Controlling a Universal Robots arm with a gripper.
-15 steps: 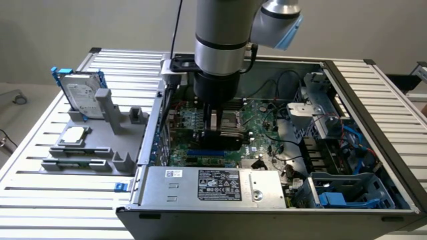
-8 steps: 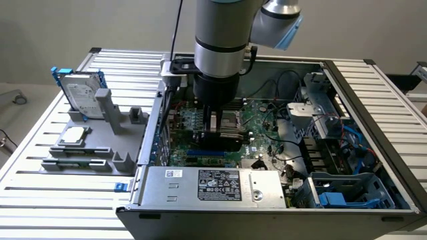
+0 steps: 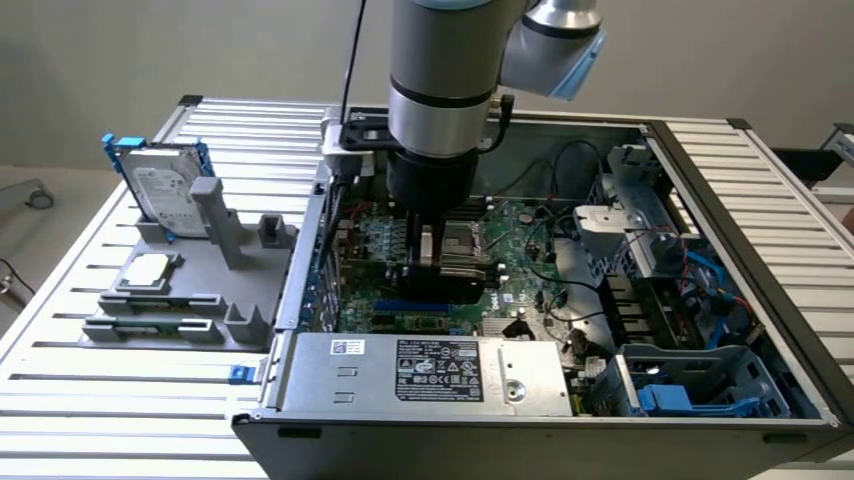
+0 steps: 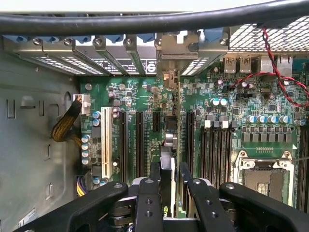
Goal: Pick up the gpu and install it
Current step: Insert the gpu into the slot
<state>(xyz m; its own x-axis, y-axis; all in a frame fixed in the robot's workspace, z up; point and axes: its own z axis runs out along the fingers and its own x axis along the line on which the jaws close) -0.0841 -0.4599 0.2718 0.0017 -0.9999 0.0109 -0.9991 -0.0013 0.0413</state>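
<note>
Fingers (image 4: 155,175) seemingly pinch the gpu (image 4: 167,155) over motherboard (image 4: 145,99); case (image 3: 534,450) on slatted table (image 3: 80,400).

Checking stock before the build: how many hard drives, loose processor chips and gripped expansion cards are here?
Blue-framed silver hard drive: 1
Square silver processor chip: 1
Slim black-covered gpu card, gripped: 1
Total: 3

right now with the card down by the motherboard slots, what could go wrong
The gripper holds the gpu edge-on among close black slots; slightly off, it could seat in the wrong one or jam. Its end bracket might also catch on the rear slot frame.
</note>
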